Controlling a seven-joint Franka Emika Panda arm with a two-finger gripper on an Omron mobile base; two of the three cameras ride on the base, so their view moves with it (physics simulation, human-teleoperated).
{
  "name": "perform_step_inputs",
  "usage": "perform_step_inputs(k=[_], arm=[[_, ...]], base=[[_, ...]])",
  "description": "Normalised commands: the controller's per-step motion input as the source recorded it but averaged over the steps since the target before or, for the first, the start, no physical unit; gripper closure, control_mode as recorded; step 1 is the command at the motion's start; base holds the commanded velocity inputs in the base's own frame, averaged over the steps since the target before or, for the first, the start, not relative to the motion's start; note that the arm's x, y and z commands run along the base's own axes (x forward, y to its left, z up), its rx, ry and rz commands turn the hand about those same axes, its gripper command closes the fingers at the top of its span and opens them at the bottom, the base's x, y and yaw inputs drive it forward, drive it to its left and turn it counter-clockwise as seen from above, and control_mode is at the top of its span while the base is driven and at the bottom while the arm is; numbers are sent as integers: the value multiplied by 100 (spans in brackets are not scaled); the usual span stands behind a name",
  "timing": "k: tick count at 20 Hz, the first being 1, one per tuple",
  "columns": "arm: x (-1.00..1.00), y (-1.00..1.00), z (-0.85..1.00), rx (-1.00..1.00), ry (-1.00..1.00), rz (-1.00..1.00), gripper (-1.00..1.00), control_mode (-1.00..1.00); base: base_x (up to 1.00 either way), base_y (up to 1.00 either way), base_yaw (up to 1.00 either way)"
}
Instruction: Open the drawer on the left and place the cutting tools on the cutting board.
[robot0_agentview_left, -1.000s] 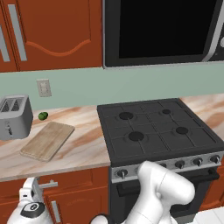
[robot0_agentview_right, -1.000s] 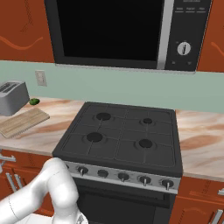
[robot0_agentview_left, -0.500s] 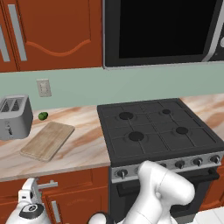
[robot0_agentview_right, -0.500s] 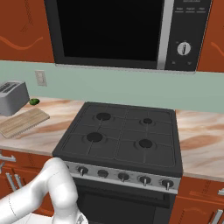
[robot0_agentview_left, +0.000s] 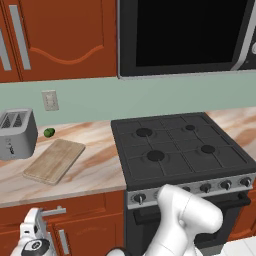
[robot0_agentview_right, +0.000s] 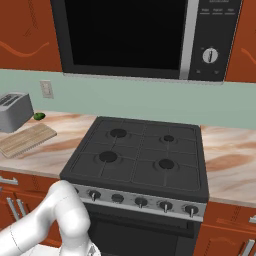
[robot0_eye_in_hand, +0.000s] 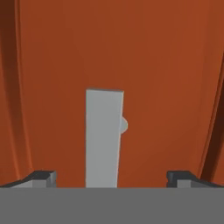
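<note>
Left base view: the gripper (robot0_agentview_left: 37, 239) sits low at the drawer (robot0_agentview_left: 60, 212) below the flat tan cutting board (robot0_agentview_left: 55, 160), beside a steel toaster (robot0_agentview_left: 17, 133) and a green fruit (robot0_agentview_left: 49, 132).

Right base view: the board lies left of the black stove (robot0_agentview_right: 140, 160).

Hand view: fingertips (robot0_eye_in_hand: 43, 178) spread wide, flanking the silver bar handle (robot0_eye_in_hand: 103, 138) on smooth red-brown wood.

Change record: gripper (robot0_agentview_left: 36, 235), low left at drawer (robot0_agentview_left: 60, 207) front, sits marginally closer to silver bar handle (robot0_eye_in_hand: 103, 138); displacement very slight, jaws equally wide.
</note>
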Motion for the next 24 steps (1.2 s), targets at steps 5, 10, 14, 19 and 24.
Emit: perform_step_inputs(k=[5,10,14,19,24], arm=[[12,0,-9,0,-1,0,-100,-100],[6,0,-24,0,-3,0,-100,-100],[0,0,-53,-2,-7,0,-100,-100],[0,0,-73,-3,-11,0,-100,-100],[0,0,-7,0,-4,0,-100,-100]], base=[[0,0,0],[0,0,0],[0,0,0],[0,0,0],[0,0,0]])
